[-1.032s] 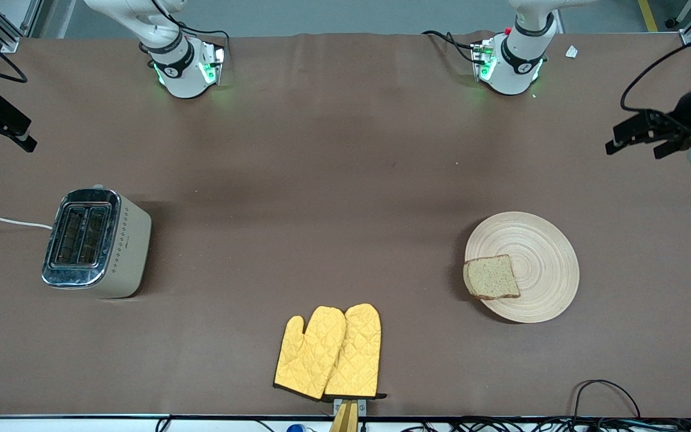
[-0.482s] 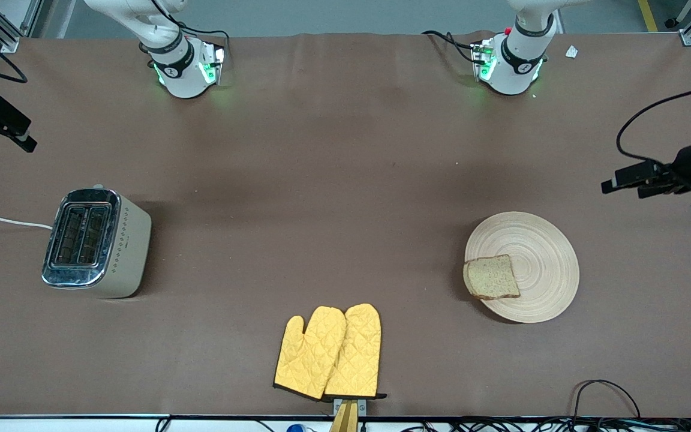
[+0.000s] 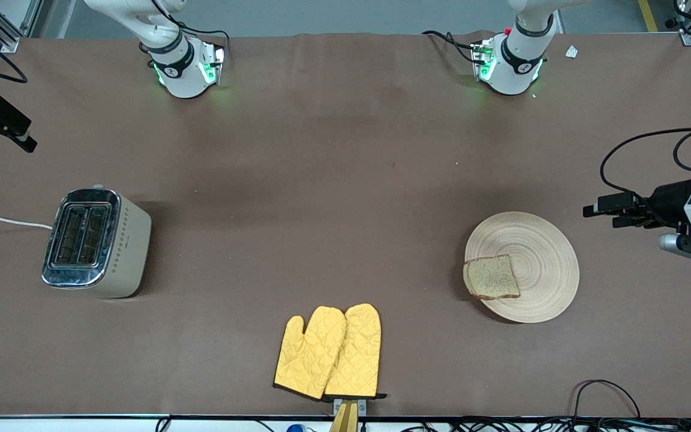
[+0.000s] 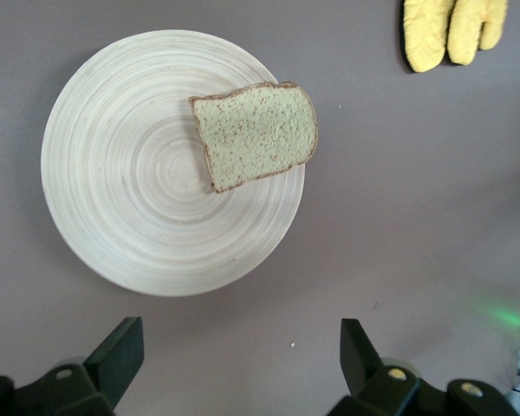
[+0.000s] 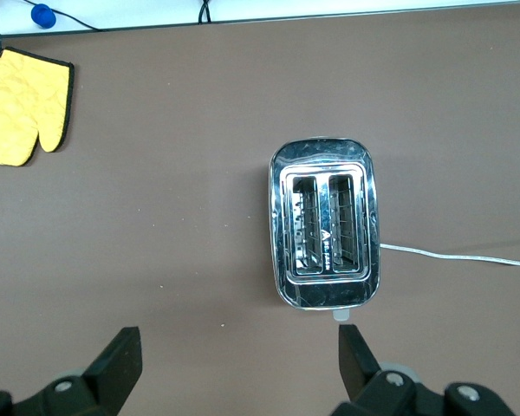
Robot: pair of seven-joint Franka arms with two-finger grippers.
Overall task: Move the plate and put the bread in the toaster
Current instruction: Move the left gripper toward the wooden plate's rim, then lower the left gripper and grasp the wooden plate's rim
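The beige wooden plate (image 3: 543, 258) lies toward the left arm's end of the table. The brown bread (image 3: 492, 277) lies flat on the plate's rim, on the side toward the toaster. The cream toaster (image 3: 96, 243) with a chrome top stands toward the right arm's end, both slots empty. My left gripper (image 3: 600, 215) is open and empty, in the air over bare table beside the plate. In the left wrist view the plate (image 4: 130, 191) and bread (image 4: 256, 134) lie ahead of the gripper (image 4: 240, 364). My right gripper (image 3: 24, 143) is open, waiting over the table's end by the toaster (image 5: 325, 234).
A pair of yellow oven mitts (image 3: 329, 353) lies at the table's edge nearest the front camera, midway between toaster and plate. The toaster's white cord (image 3: 3, 220) runs off the right arm's end. Black cables (image 3: 603, 396) lie at the front edge near the plate.
My left gripper has moved in from the table's end toward the plate and now points at it. The right arm, plate, bread and toaster have not moved.
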